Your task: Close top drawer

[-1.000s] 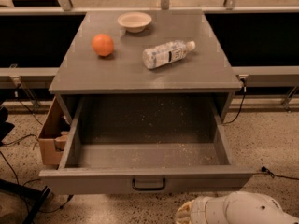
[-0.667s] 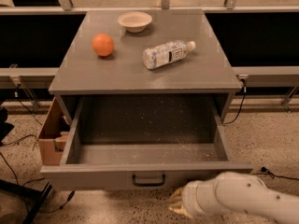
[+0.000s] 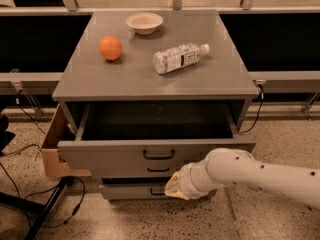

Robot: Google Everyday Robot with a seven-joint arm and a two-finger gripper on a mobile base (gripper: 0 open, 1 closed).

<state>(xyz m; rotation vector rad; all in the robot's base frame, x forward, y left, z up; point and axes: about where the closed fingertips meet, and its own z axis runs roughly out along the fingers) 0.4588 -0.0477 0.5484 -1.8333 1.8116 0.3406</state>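
The top drawer (image 3: 115, 155) of the grey cabinet stands partly open. Its tall grey front with a small black bar handle (image 3: 159, 154) juts out a short way, and its inside is dark. Two shorter drawer fronts (image 3: 131, 190) sit below it, pushed in. My white arm (image 3: 260, 176) reaches in from the lower right. My gripper (image 3: 173, 186) is at its pale yellowish end, in front of the lower drawers, just under the top drawer's front and right of the handles.
On the cabinet top (image 3: 210, 81) lie an orange (image 3: 110, 48), a small white bowl (image 3: 144, 22) and a plastic bottle (image 3: 178, 57) on its side. A cardboard box (image 3: 51, 151) stands against the cabinet's left side. Cables and a black stand leg (image 3: 47, 208) cross the floor at left.
The top drawer has slid far in, and much less of its floor shows. My arm has moved up and left, from the floor area to the cabinet's front.
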